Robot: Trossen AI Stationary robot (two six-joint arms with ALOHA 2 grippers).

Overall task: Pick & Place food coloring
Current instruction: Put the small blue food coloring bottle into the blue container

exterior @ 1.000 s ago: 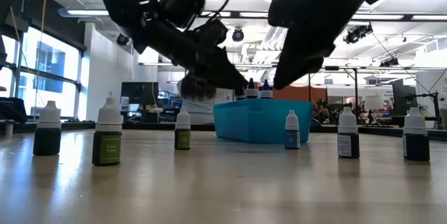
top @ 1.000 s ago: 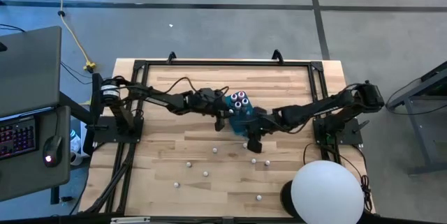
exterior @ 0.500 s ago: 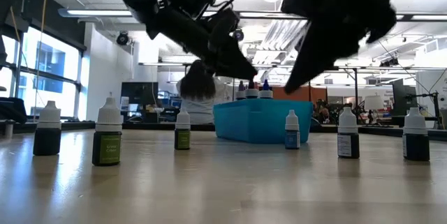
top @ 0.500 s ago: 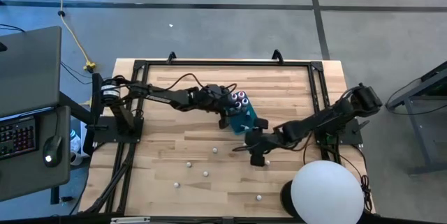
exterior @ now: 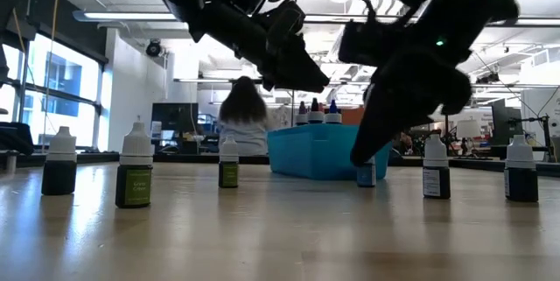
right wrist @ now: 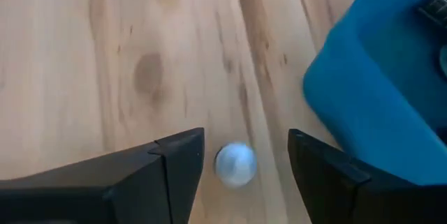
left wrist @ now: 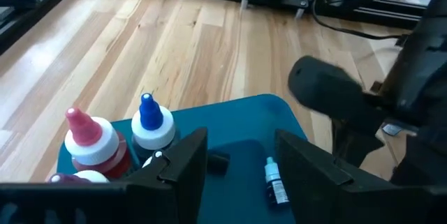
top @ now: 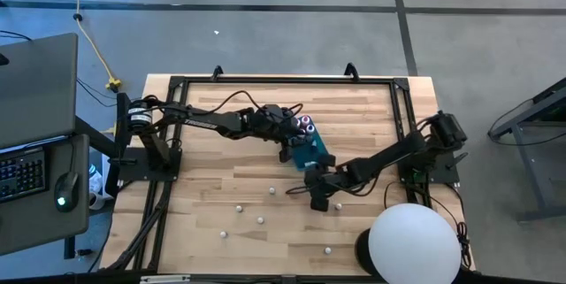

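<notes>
The food coloring is a set of tiny bottles. Several whitish-capped ones [exterior: 136, 174] stand scattered on the wooden table. A pink-topped one [left wrist: 87, 132] and a blue-topped one [left wrist: 149, 116] stand in the teal box [top: 307, 145], and a small one [left wrist: 274, 182] lies on the box floor. My left gripper [left wrist: 241, 165] hangs open over the box, touching nothing. My right gripper [right wrist: 244, 162] is open and slants down just near of the box. Its fingers stand on either side of one upright bottle's white cap [right wrist: 235, 163] without touching it.
Loose bottles stand toward the near left [top: 237, 206] and near middle [top: 327, 250]. A black frame [top: 265, 79] runs along the table's far and side edges. A large white globe [top: 414, 244] sits at the near right corner. The right arm [left wrist: 349, 105] reaches close by the box.
My right gripper has left the box's side, swung toward the table's near edge and sunk low over a standing bottle. My left gripper has risen a little above the box. The box and the standing bottles have stayed put.
</notes>
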